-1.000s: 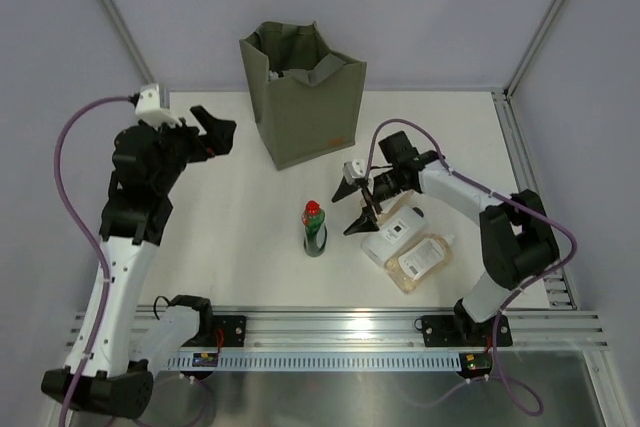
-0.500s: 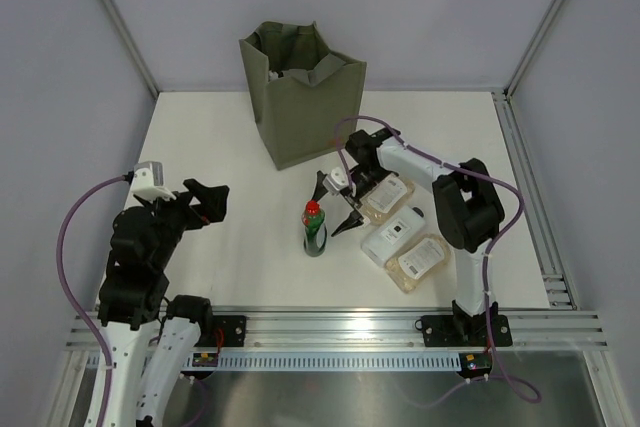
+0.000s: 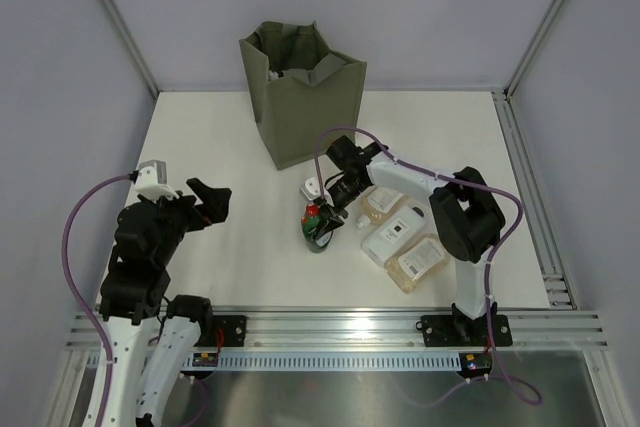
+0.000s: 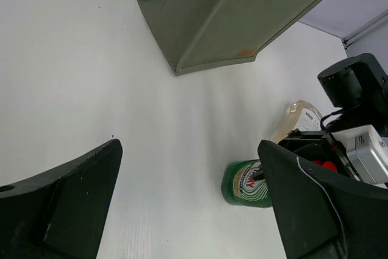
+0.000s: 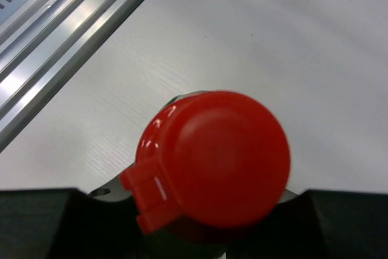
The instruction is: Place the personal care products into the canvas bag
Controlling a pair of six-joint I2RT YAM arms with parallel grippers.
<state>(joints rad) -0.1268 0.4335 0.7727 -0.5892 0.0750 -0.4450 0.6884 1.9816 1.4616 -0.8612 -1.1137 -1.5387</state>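
Mid-table, pinching the dark-green red-capped bottle (image 3: 316,239) around its body: the right gripper (image 3: 322,219), jaws pressed in on the sides. Upright on the white table (image 3: 200,137), that bottle, just left of three others lying flat: an amber-liquid bottle (image 3: 383,203), a flat white bottle (image 3: 392,235) and a second amber bottle (image 3: 418,260) nearest the metal rail (image 3: 340,327). At the far side, upright and open-topped, the olive-grey canvas bag (image 3: 300,97), something pale showing inside. On the left, above the table and touching nothing, the left gripper (image 3: 208,203), fingers spread wide.
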